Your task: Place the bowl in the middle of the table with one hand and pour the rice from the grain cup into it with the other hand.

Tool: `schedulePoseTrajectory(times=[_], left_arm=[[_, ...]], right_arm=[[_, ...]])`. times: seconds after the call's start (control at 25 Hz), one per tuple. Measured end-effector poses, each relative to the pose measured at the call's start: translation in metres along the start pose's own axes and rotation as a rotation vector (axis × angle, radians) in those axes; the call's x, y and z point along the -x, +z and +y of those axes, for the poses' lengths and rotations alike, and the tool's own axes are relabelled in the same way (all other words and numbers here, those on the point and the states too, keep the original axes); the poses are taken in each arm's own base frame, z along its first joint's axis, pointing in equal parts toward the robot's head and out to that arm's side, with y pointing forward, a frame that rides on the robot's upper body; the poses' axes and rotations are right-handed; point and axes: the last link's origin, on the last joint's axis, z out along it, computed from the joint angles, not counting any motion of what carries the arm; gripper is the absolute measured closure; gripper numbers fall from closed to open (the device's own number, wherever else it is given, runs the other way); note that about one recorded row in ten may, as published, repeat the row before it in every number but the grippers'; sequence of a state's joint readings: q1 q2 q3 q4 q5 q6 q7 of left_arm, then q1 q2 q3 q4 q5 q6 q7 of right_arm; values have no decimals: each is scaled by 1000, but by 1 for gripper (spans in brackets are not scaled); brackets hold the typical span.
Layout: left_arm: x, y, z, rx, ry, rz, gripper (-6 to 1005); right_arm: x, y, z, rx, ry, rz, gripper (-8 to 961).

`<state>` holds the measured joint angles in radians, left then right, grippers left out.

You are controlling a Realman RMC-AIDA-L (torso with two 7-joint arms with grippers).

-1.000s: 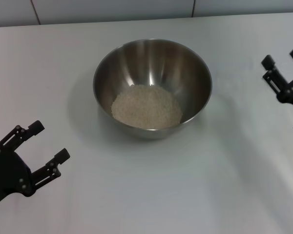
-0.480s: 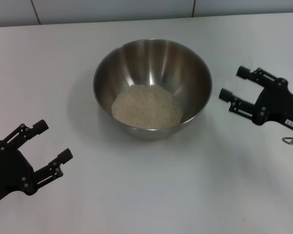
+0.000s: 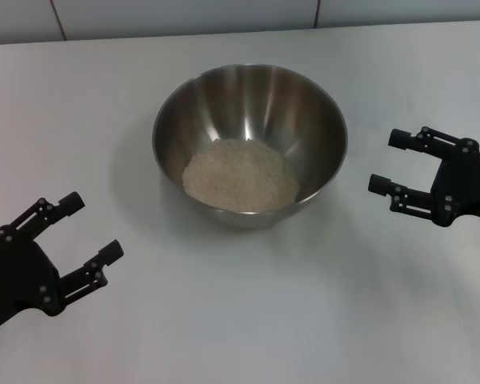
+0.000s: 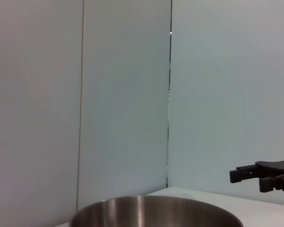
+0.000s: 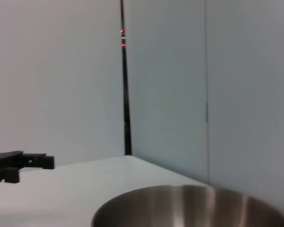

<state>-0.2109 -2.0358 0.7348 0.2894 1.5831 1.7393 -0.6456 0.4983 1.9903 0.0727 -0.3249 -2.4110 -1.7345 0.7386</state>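
Both grippers are empty with fingers spread apart. On the robot's left, the left gripper (image 3: pixel 94 228) hovers over the white table (image 3: pixel 248 320), well apart from the bowl (image 3: pixel 304 112). On the other side, the right gripper (image 3: pixel 390 161) points at the bowl, just beside its rim without touching. Inside the steel bowl at the table's middle lies a pale heap of rice (image 3: pixel 240 174).
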Motion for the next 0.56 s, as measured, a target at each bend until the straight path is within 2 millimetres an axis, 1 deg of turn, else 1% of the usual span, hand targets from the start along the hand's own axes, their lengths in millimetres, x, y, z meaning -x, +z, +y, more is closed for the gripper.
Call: schedulePoseTrajectory(times=[0.16,0.56], left_arm=[[0,0,1,7,-2,-2,170],[1,-2,4,17,-13,-6,170]], right_arm=[[4,0,-5,20,-14,18,202],[5,1,-7,23,-17,23,202]])
